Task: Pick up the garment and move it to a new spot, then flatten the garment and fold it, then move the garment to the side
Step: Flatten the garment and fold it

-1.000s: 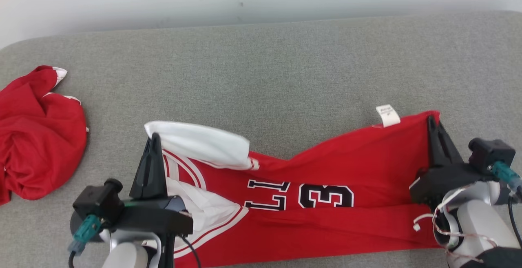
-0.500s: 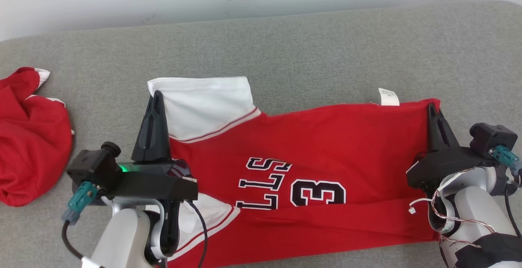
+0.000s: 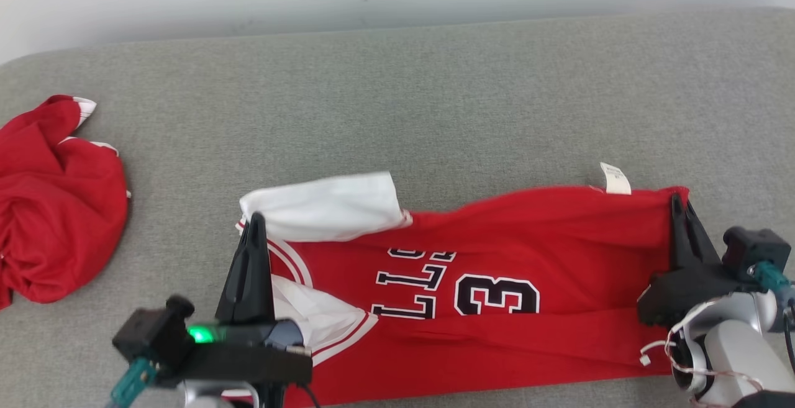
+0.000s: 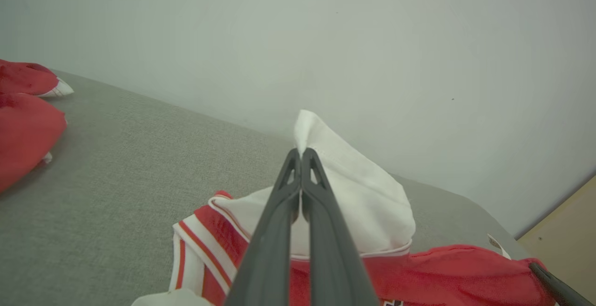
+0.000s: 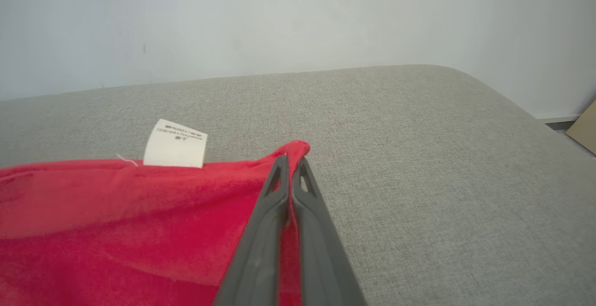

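Across the near half of the grey padded surface (image 3: 435, 104), item one: the garment (image 3: 515, 253), a red jersey with white sleeves and black-and-white lettering, is stretched with its long axis running left to right, shoulder end to the left and hem end to the right. Its far edge is held up between the two grippers. Its near portion is doubled into a long fold lying on the surface.

Item two: the left gripper (image 3: 256, 217). Its fingers are pressed together, and a corner of the white sleeve (image 3: 329, 206) is pinched at their tips, as is seen plainly in the left wrist view. It is placed at the garment's left end.

Item three: the right gripper (image 3: 676, 198). Its fingers are likewise closed tight, with the far right corner of the red hem nipped between them. A white label (image 3: 615, 178) stands up from the hem edge just left of that corner.

Item four: a second red garment (image 3: 56, 222), heaped at the left edge of the surface, well apart from the held one.

Governing relation: the garment lies between the grippers, not ahead of either, and each arm is nearest its own end. Some sag is seen between the two holds, and the sleeve is curled over. Folding is judged to be the step in hand. The next move is judged to depend on both holds being carried together, so that the far edge is drawn taut and laid down square. A skewed edge is to be expected if one end is led ahead of the other.
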Controlling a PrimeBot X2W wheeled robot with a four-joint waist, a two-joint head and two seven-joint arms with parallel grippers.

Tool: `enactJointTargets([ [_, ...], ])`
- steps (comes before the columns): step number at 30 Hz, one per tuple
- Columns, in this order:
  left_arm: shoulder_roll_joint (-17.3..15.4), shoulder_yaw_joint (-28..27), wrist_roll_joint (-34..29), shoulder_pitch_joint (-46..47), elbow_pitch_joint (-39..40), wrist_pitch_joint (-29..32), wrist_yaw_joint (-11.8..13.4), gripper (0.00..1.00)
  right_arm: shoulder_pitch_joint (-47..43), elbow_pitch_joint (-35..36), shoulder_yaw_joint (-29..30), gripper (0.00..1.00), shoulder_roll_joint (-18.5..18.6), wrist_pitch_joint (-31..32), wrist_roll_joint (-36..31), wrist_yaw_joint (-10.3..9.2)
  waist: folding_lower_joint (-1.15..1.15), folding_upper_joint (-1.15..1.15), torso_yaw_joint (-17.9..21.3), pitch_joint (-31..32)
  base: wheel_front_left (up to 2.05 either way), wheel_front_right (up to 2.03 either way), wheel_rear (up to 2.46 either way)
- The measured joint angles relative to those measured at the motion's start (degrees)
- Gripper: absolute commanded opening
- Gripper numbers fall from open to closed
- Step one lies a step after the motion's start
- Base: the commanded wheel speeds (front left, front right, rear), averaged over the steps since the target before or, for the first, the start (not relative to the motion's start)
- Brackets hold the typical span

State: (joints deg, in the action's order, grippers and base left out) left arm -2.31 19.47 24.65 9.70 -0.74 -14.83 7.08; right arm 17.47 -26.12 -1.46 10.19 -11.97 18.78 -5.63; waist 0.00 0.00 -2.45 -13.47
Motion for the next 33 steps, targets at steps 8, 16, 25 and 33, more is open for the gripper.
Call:
enactJointTargets([
  [8, -0.1, 0.9, 0.0, -6.4, 1.1, 0.0, 0.0, 0.00, -3.3, -0.2, -0.5, 0.00, 0.2, -1.2, -3.4, -0.57, 0.00, 0.00, -0.8, 0.5, 0.00, 0.00, 0.00],
  [16, -0.2, 1.8, -0.1, -8.6, -0.1, 0.0, 0.0, 0.00, -4.3, -0.9, -0.3, 0.00, -0.3, -1.6, -4.5, -1.00, 0.00, 0.00, -0.7, 0.8, 0.00, 0.00, 0.00],
  [25, -0.4, 2.5, 0.9, -13.3, 0.1, 0.0, 0.0, 0.00, -4.8, -0.8, 1.3, 0.00, -0.1, -1.7, -5.5, -1.42, 0.00, 0.00, -0.7, 1.2, 0.00, 0.00, 0.00],
  [33, -0.4, 1.8, 1.3, -14.2, -0.5, 0.0, 0.0, 0.00, -6.3, -1.2, 2.1, 0.00, -0.2, -1.7, -6.3, -1.44, 0.00, 0.00, -2.2, 0.7, 0.00, 0.00, 0.00],
])
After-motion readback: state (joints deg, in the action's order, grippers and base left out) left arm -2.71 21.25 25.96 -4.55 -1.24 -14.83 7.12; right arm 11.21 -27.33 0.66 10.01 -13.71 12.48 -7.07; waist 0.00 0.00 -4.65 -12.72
